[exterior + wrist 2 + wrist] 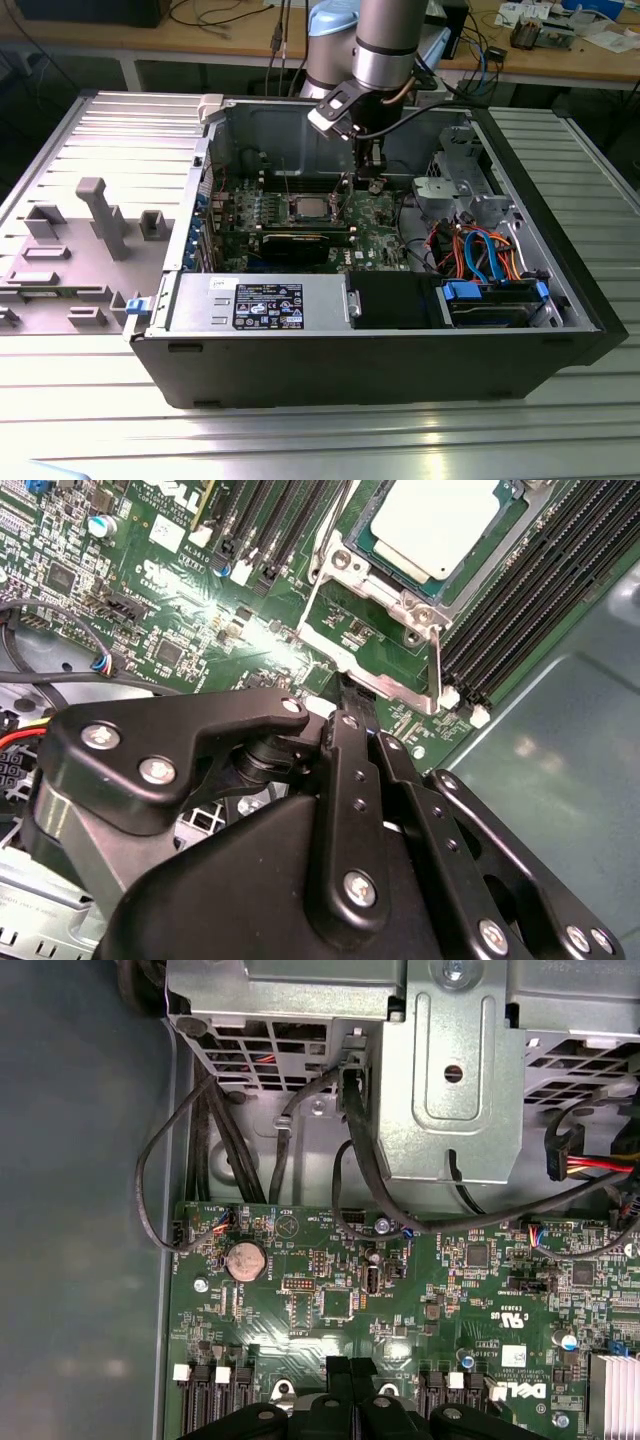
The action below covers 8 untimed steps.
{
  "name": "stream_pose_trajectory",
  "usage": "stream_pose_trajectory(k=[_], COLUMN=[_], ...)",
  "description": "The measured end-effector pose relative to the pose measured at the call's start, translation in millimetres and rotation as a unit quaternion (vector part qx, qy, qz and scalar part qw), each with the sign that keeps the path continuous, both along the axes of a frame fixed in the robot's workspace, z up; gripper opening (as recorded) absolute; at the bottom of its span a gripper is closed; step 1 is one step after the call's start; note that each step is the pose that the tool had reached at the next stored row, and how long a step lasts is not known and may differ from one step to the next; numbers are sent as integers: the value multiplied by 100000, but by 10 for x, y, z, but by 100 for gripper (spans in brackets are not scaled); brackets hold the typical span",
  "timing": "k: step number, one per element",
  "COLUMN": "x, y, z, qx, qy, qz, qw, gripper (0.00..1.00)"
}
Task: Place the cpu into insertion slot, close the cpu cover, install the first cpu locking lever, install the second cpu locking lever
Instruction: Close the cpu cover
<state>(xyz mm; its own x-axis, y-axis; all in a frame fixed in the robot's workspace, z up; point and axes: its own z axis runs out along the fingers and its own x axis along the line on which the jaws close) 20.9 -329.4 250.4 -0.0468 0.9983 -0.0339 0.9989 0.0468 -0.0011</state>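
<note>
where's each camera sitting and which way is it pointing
Exterior view: off the arm, raised, looking down into the open black computer case; the silver-grey arm and black pincer show.
First wrist view: on the wrist, facing the green motherboard and grey metal drive cage; the pincer shows.
Second wrist view: on the wrist, facing the silver-topped square cpu; the pincer shows.
Shared: both wrist views show motherboard and pincer.

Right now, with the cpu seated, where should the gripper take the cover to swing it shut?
Probably the free rail of the cover, farthest from the cpu. It stands tilted open with board showing through its cut-out, so that rail is exposed; come from the side away from the cpu, where the gripper is.
</note>
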Motion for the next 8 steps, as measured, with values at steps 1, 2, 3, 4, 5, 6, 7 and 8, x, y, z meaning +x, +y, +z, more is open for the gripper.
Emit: stream_pose_trajectory(k=[1,2,3,4,5,6,7,8], x=[-3,-6,-8,-12,-15,-19,-21,-22], y=[0,0,0,0,0,0,0,0], z=[0,0,0,0,0,0,0,0], qx=[0,2,2,1,2,1,1,3], qy=[-2,-3,-2,1,0,1,0,-1], qz=[12,9,9,15,12,11,11,15], qw=[100000,100000,100000,100000,100000,100000,100000,100000], gripper=[11,11,11,11,11,11,11,11])
